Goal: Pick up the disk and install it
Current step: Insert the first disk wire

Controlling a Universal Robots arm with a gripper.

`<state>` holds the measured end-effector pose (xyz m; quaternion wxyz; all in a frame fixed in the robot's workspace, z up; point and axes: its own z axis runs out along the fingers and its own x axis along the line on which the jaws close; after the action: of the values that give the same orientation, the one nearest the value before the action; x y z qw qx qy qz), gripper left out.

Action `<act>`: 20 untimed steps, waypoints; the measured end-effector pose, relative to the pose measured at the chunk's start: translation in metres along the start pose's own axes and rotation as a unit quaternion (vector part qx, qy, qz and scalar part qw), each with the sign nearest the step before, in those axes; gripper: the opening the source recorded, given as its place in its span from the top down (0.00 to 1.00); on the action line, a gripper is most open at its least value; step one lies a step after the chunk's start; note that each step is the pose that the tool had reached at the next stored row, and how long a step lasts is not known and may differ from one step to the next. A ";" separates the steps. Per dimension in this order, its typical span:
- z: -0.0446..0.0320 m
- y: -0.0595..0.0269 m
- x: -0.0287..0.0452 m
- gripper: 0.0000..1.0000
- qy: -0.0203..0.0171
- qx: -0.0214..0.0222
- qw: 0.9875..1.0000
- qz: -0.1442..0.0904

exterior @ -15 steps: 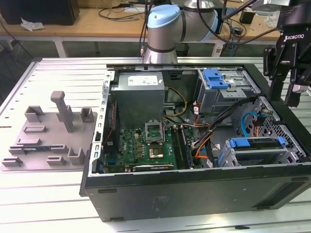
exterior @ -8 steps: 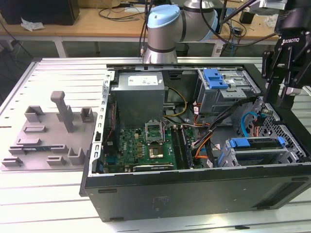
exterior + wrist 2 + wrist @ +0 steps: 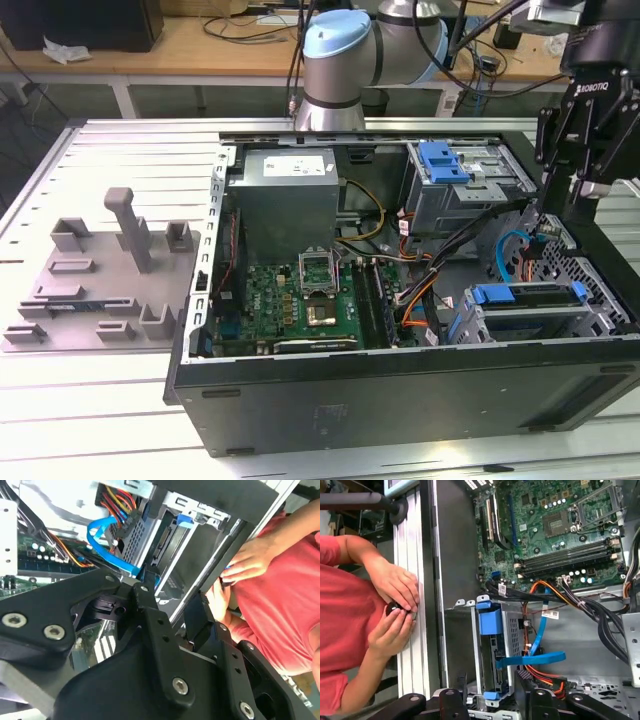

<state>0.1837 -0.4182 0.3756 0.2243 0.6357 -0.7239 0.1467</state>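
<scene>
Gripper (image 3: 572,190), black, two-fingered, stands open and empty; below it one open black metal computer case (image 3: 400,400) holds one green motherboard (image 3: 300,300) and two blue plastic carriers (image 3: 524,294).

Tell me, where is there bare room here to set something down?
Bare slatted table lies behind the grey fixture tray and in a strip in front of the tray and computer case. Inside the case it is crowded: motherboard, cables, drive cages, with the gripper over the end at the exterior view's right. A person's hands are at the table's edge.
</scene>
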 end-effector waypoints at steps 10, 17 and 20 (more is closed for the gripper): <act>0.0006 0.0011 -0.0036 0.50 -0.007 0.012 0.998 0.055; -0.0062 -0.0075 -0.0251 0.50 -0.006 0.008 0.998 0.061; -0.0048 -0.0106 -0.0326 0.50 -0.005 0.008 0.998 0.061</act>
<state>0.1978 -0.3895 0.3622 0.2056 0.5929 -0.7613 0.1627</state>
